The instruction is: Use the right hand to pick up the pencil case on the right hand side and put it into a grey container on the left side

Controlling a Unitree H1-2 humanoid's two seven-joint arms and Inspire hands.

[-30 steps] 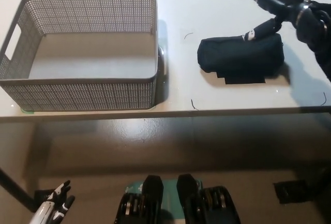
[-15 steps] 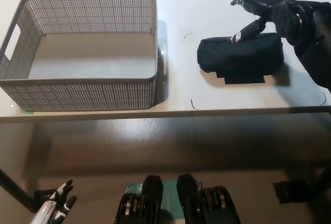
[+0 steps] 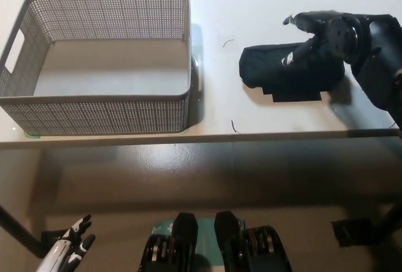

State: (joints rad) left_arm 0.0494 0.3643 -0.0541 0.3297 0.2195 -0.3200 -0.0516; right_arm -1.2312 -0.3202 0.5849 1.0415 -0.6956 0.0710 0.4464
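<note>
1. Pencil case: black, flat on table, right side, well apart from grey container at left.
2. Right hand: over case's far-right end, fingers spread, holding nothing yet.
3. Grip tip: lower till fingers straddle case's width, close around its middle, not the floppy edge.
4. Left hand: idle, near-left corner, fingers apart.

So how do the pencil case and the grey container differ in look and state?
The pencil case is black, soft and closed; the grey container is a rigid perforated basket, open on top. The container is clearly larger. The right hand is over the case; nothing is at the container. Both rest on the table.
</note>
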